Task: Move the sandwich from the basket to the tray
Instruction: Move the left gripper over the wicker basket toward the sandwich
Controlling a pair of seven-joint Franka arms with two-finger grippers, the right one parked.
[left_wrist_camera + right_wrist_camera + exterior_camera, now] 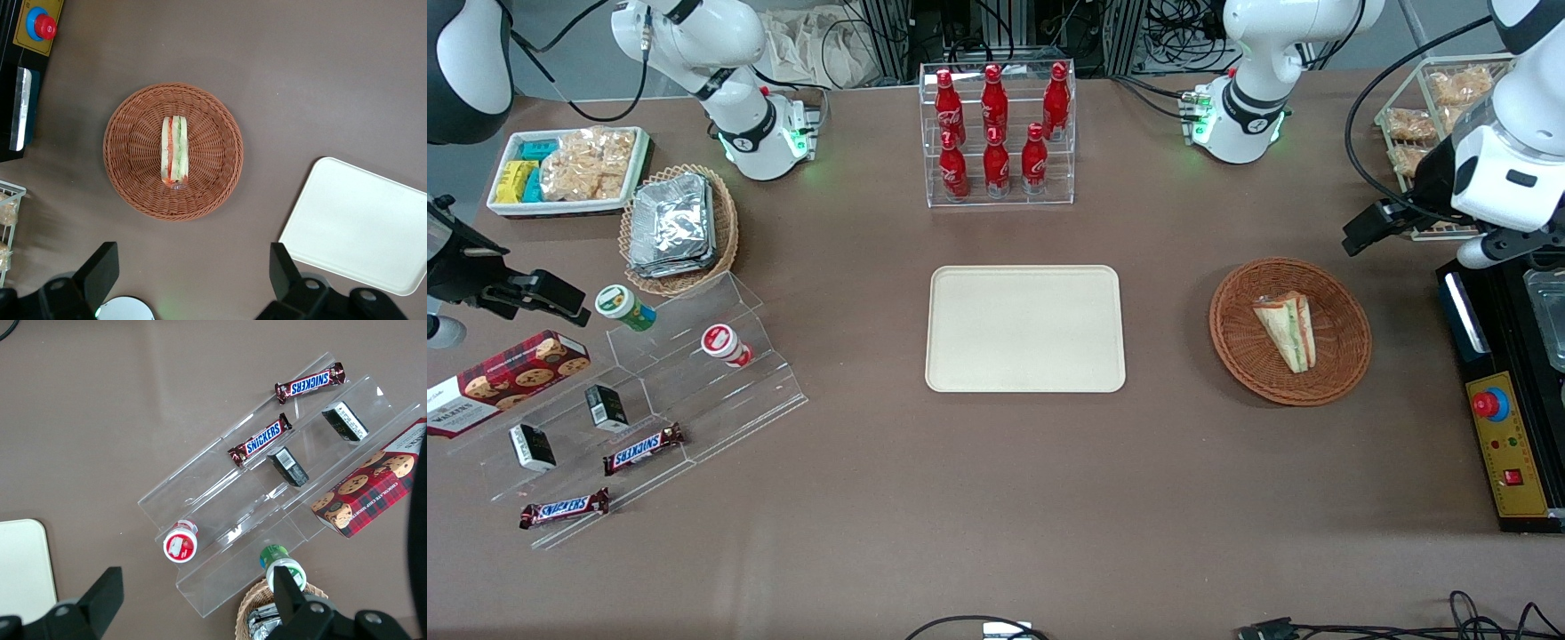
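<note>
Triangular clear-wrapped sandwich wedge, white bread with green and red-orange filling point(1286, 330) point(175, 151), lies in the round reddish-brown woven wicker basket point(1343, 356) point(133, 133), about at its centre, cut edge up. Basket sits on the brown tabletop point(996, 498) toward the working arm's end. Flat cream-beige rectangular plastic tray with rounded corners point(1024, 328) point(360, 223) sits mid-tabletop, well apart from the basket, nothing on it. Left arm's gripper point(1360, 233) point(193, 277) hangs above the tabletop near the basket, farther from the front camera than it, touching nothing. Jaws spread wide, holding nothing; wrist view shows both black fingers point(100, 270) apart, with the basket and sandwich below. Black control box with red button point(1494, 404) point(40, 27) sits beside the basket at the tabletop edge.
</note>
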